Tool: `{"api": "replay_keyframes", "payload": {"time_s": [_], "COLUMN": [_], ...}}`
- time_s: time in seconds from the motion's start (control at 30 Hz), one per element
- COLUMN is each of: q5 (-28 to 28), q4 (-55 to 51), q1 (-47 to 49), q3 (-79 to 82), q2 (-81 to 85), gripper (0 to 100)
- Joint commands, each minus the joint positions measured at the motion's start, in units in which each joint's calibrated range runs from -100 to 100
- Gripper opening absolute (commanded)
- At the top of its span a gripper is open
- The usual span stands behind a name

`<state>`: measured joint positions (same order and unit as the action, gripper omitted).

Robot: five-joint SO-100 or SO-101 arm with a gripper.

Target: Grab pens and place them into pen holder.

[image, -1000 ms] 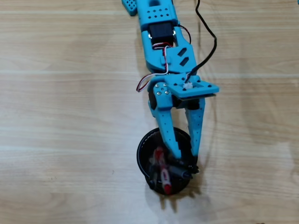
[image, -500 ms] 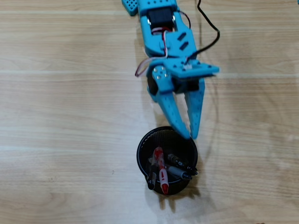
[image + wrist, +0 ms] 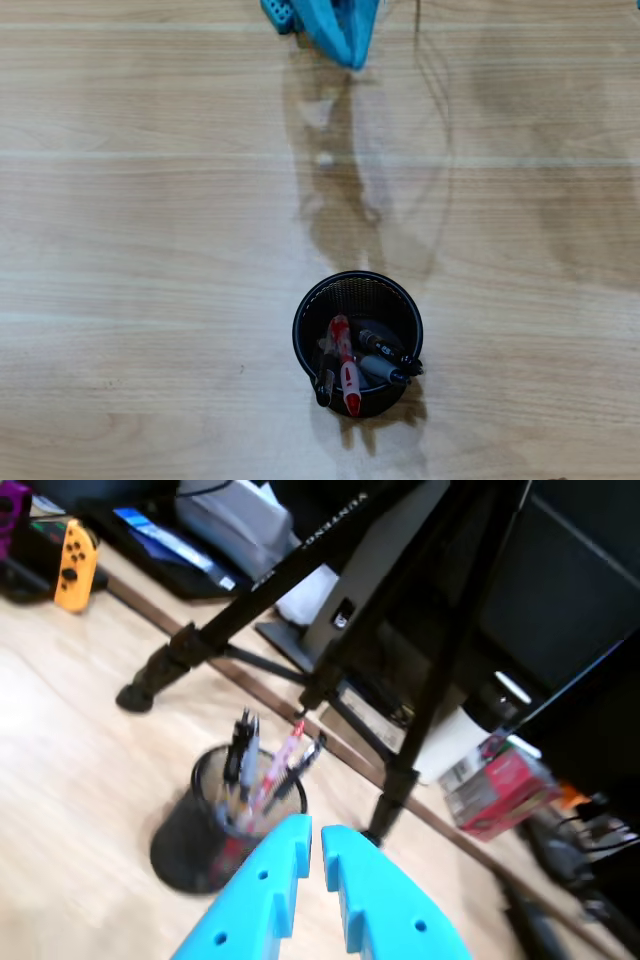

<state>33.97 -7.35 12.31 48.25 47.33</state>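
Note:
The pen holder [image 3: 298,335], a round black mesh cup, stands upright on the wooden table in the overhead view. Several pens lean inside it, among them a red-and-white one [image 3: 346,368], a grey one [image 3: 380,371] and a black one [image 3: 325,386]. Only the tip of my blue gripper [image 3: 352,60] shows, at the top edge, far from the cup. In the wrist view the gripper [image 3: 316,838] hangs above the table, short of the pen holder [image 3: 185,835], where the pens [image 3: 243,748] stick up. Its jaws are nearly together with nothing between them.
Beyond the cup in the wrist view, black tripod legs [image 3: 330,590] stand on the table near its far edge. An orange game controller [image 3: 72,552] lies at the far left and a red box [image 3: 500,785] at the right.
The arm has pulled back from over the cup to the top edge of the overhead view, and its jaws have drawn together. The pens stay in the cup.

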Motion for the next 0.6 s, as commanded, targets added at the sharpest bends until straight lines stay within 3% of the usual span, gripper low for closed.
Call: {"api": "replay_keyframes", "payload": {"time_s": [0.0,0.17,0.27,0.57], "q5": [-9.82,-16.22,-17.84,-22.21], "q4": [-12.84,-37.12,-45.81,-49.34], "q1": [-0.47,-0.56,-3.55,-7.0], "q3": [6.06,5.25,7.86,27.78], "q2": [17.98,27.89,33.94,51.75], "gripper": [2,2,2,2]}}
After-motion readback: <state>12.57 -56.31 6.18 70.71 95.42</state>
